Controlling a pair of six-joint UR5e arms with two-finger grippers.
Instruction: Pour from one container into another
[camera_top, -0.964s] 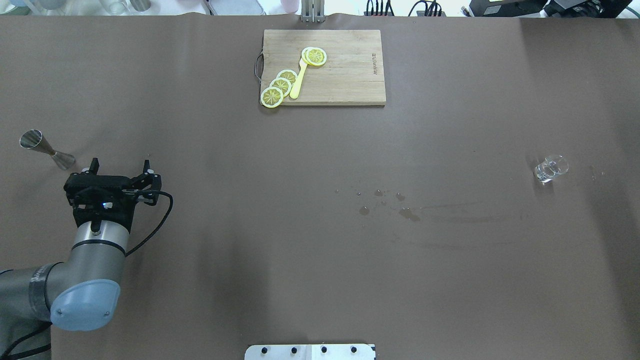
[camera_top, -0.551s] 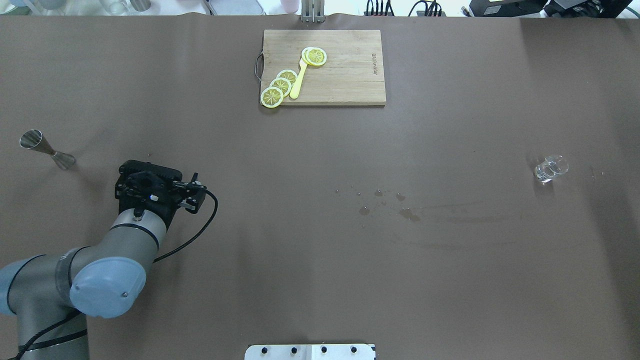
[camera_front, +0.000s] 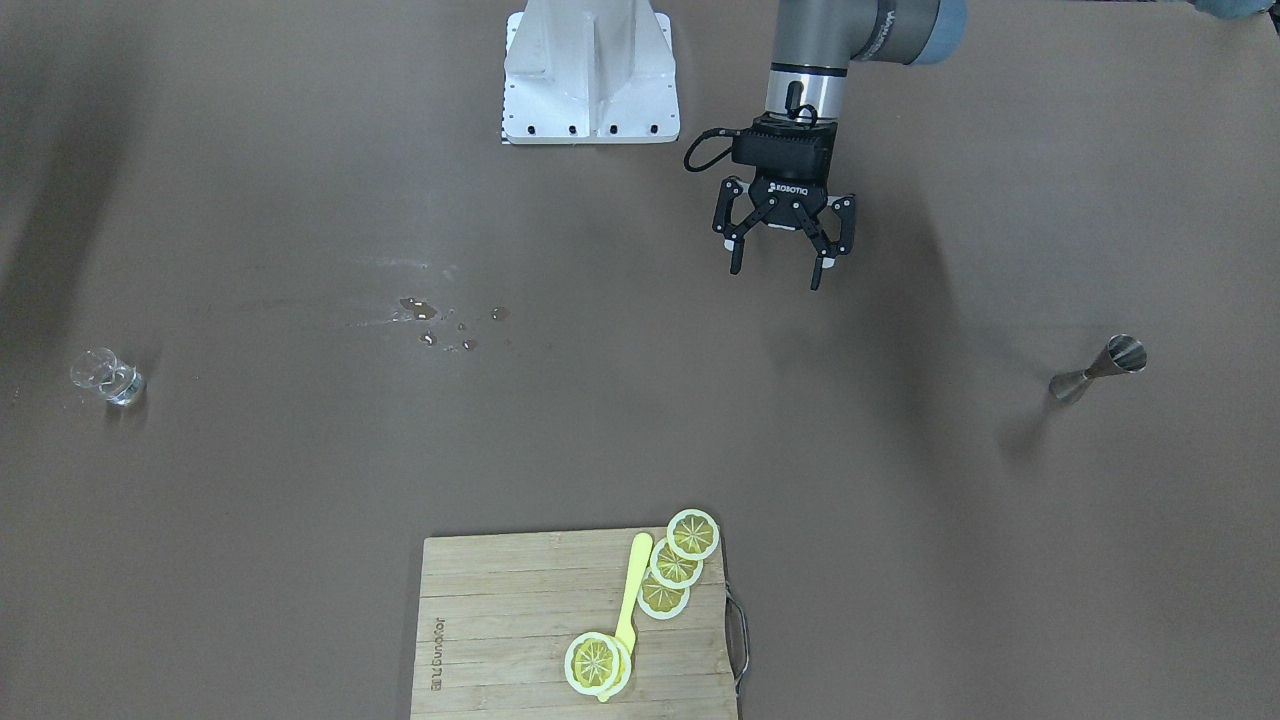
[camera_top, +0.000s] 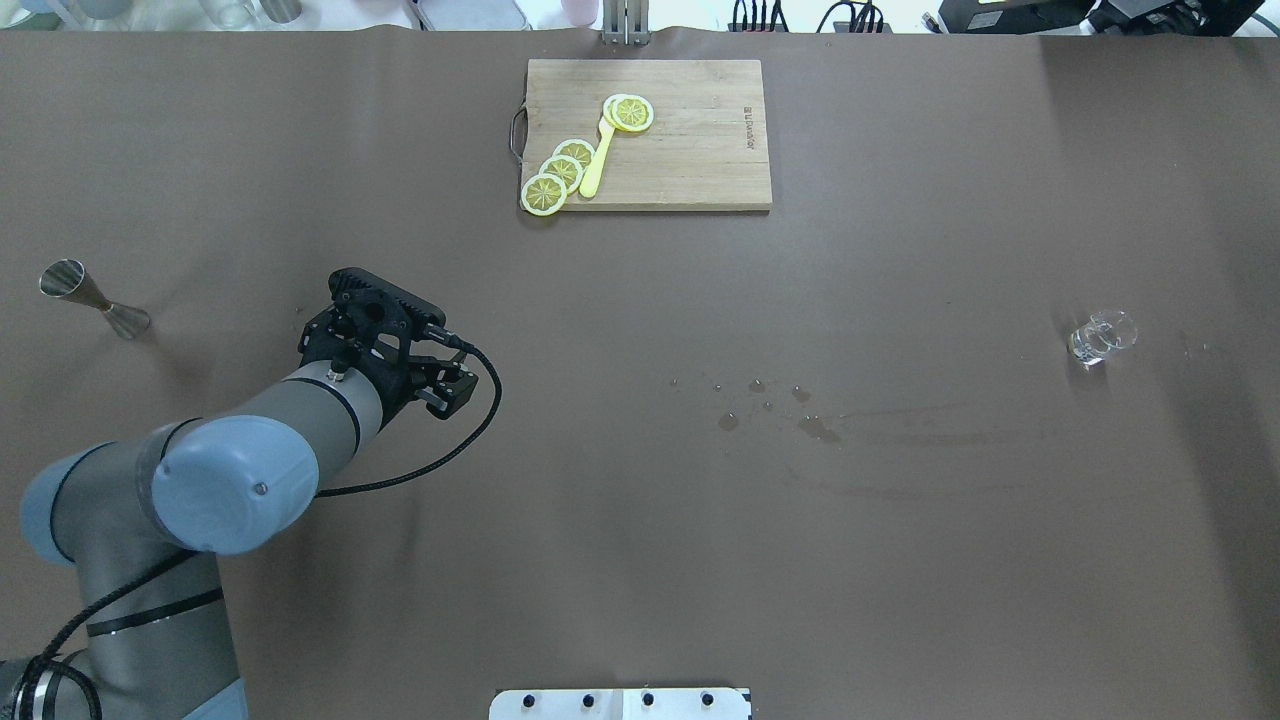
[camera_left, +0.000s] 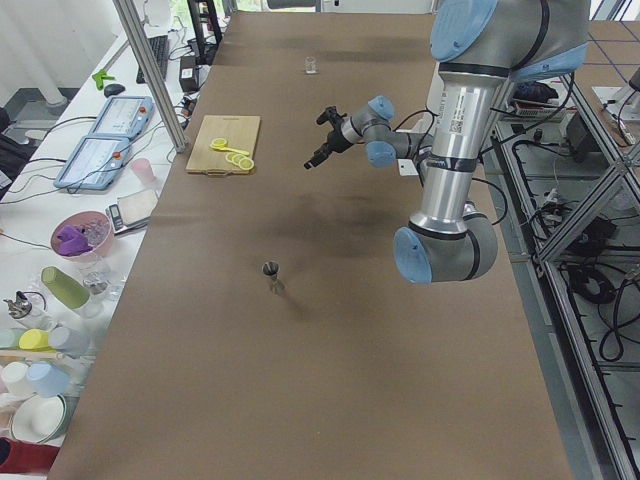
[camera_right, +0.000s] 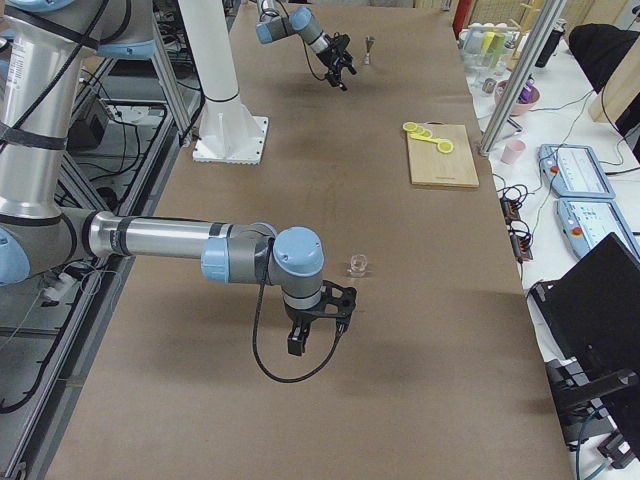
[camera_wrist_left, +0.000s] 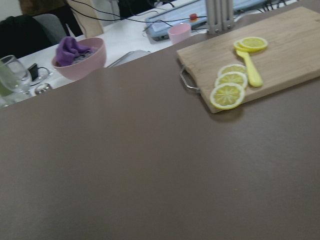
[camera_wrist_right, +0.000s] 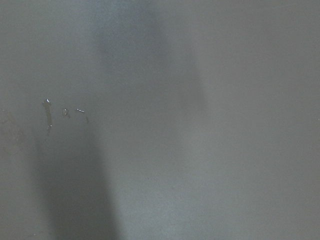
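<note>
The steel jigger (camera_top: 95, 298) (camera_front: 1098, 369) (camera_left: 271, 273) stands upright near the table's left end. At the opposite end stands the clear glass cup (camera_top: 1100, 338) (camera_front: 108, 380) (camera_right: 357, 266). My left gripper (camera_front: 780, 262) (camera_left: 318, 140) hangs open and empty above the table, well to the right of the jigger. From overhead its fingers are partly hidden under the wrist (camera_top: 375, 325). My right gripper (camera_right: 330, 318) shows only in the exterior right view, held above the table close to the cup. It is open.
A wooden cutting board (camera_top: 690, 150) (camera_front: 500, 600) at the far middle edge carries lemon slices (camera_top: 560, 172) and a yellow utensil (camera_top: 597, 160). Water drops (camera_top: 770, 400) (camera_front: 440, 320) lie mid-table. Bowls and cups (camera_left: 80, 235) stand on a side bench beyond the table.
My left arm has swung right and forward, away from the jigger, and its wrist has turned. The jigger and the glass cup have not moved.
</note>
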